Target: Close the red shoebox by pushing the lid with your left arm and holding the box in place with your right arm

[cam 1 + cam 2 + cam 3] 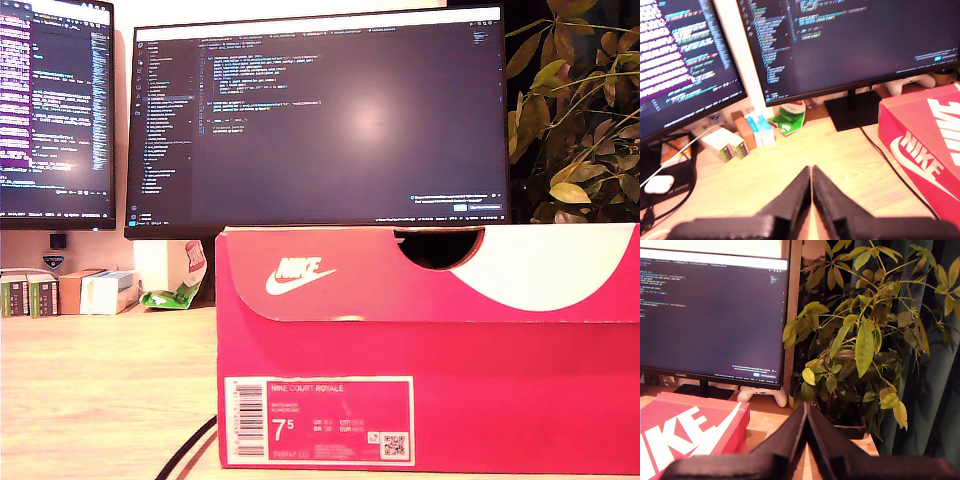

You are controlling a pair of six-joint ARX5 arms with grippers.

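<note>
Red cardboard shoebox (430,350), rectangular, lid (430,272) down; my first hand (811,172) and second hand (806,407) pressed together

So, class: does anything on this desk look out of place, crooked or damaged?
Nothing looks damaged. The red cardboard shoebox sits level with its lid down. One oddity: a crumpled green-and-white wrapper lies loose beside the small cartons.
</note>
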